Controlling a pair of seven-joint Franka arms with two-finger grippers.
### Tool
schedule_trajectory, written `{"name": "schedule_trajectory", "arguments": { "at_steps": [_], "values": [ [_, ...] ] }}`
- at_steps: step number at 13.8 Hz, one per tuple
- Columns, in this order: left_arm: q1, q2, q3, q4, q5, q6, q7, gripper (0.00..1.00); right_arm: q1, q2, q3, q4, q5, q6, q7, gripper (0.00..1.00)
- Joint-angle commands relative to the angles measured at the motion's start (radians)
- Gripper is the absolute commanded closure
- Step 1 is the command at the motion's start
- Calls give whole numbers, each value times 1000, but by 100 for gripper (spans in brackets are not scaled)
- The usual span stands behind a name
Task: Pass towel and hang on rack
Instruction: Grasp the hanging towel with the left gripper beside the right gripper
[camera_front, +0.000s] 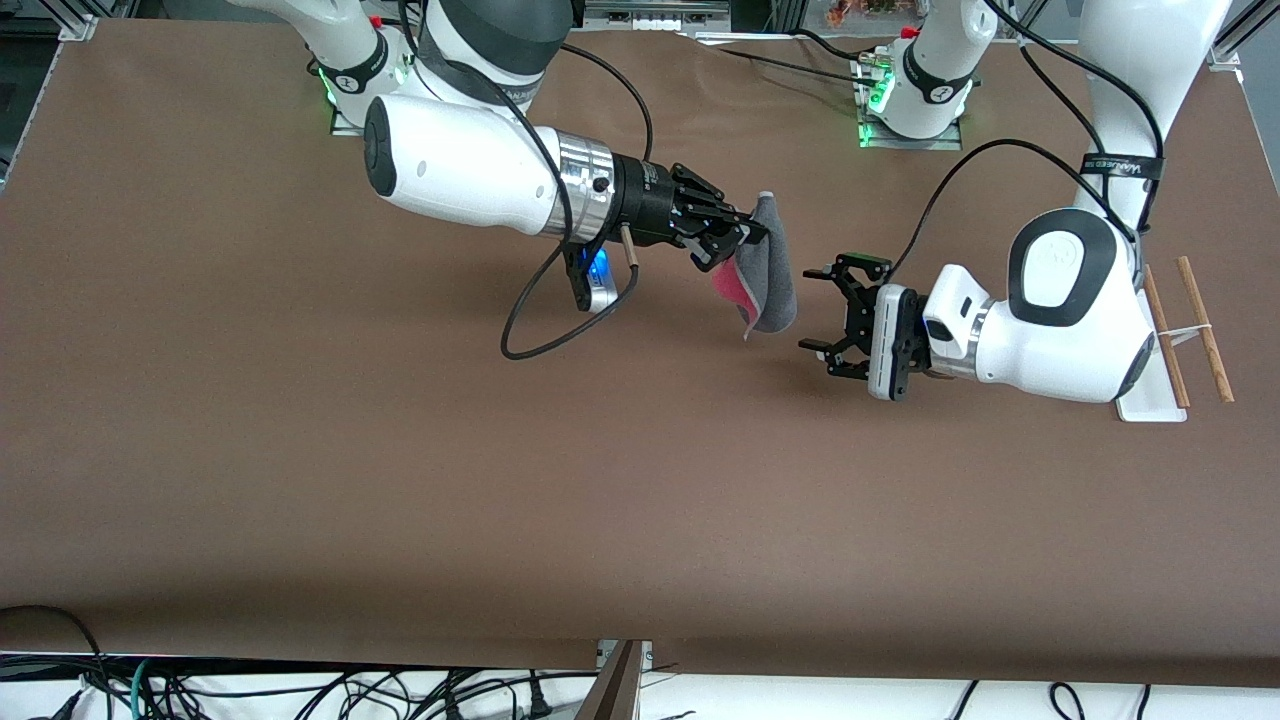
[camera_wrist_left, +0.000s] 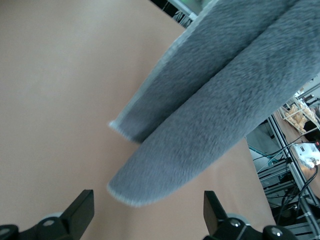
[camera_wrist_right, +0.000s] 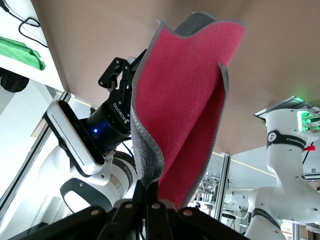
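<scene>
Mid-handover: right gripper (camera_front: 742, 238) clamped on the towel (camera_front: 770, 270); left gripper (camera_front: 822, 309) spread wide just beside the towel — next, closing on its hanging edge, well short of the rack (camera_front: 1160, 400).

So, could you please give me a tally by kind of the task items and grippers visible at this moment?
Towels: 1, the towel, grey with a pink side, held up over the table by the right gripper.
Racks: 1, the rack, at the left arm's end of the table.
Grippers: 2, the right gripper and the open left gripper, beside the towel.
Total: 4.
</scene>
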Motion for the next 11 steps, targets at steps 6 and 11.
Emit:
{"name": "schedule_trajectory", "arguments": {
  "at_steps": [6,11],
  "values": [
    [-5,-28,-16,-122,-142,71,312,100,4,19,0,35,15,5,18,100],
    [-3,-27,-16,-122,-142,68,313,100,4,19,0,35,15,7,18,100]
  ]
}}
